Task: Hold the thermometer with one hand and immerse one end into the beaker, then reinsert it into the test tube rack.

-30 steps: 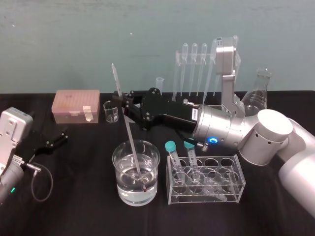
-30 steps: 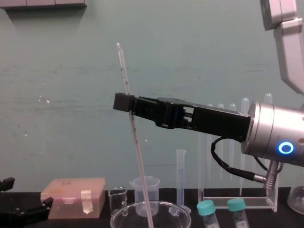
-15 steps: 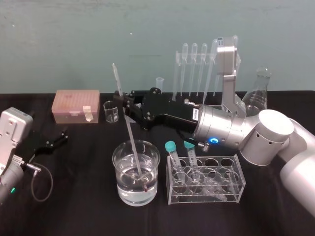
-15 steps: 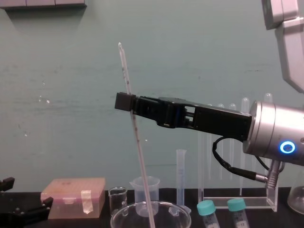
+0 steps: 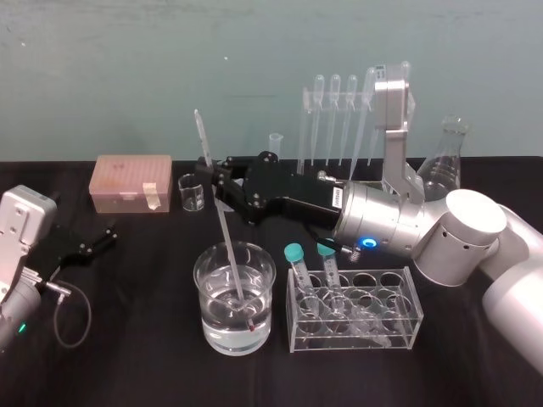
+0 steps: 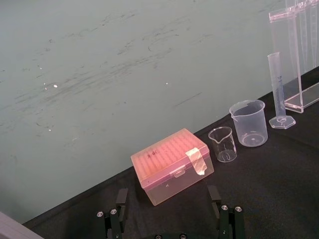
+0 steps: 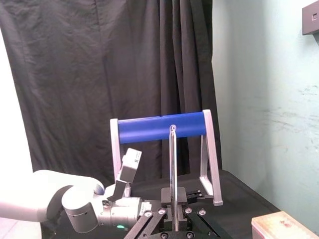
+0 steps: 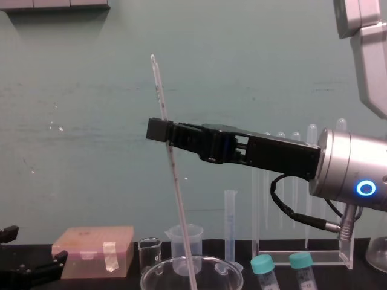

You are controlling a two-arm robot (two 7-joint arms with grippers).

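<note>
My right gripper (image 5: 212, 174) reaches in from the right above the table and is shut on the thermometer (image 5: 222, 229), a long thin whitish rod. In the chest view the gripper (image 8: 158, 130) pinches the thermometer (image 8: 172, 181) about a third of the way down from its top. The rod tilts, and its lower end stands in the water of the wide glass beaker (image 5: 234, 297). The test tube rack (image 5: 307, 127), a tall clear frame with pipettes hanging in it, stands at the back behind the right arm. My left gripper (image 5: 89, 242) rests open at the far left of the table, with nothing in it.
A pink tip box (image 5: 133, 182) and a tiny glass beaker (image 5: 192, 193) sit at the back left. A frosted plastic beaker (image 8: 183, 241) and a graduated cylinder (image 8: 230, 229) stand behind the big beaker. A low rack of teal-capped tubes (image 5: 355, 309) is just right of it, with a flask (image 5: 445, 161) farther back.
The right gripper and thermometer have shifted a hair to the right. The rod's end stays in the beaker. The left arm has not moved.
</note>
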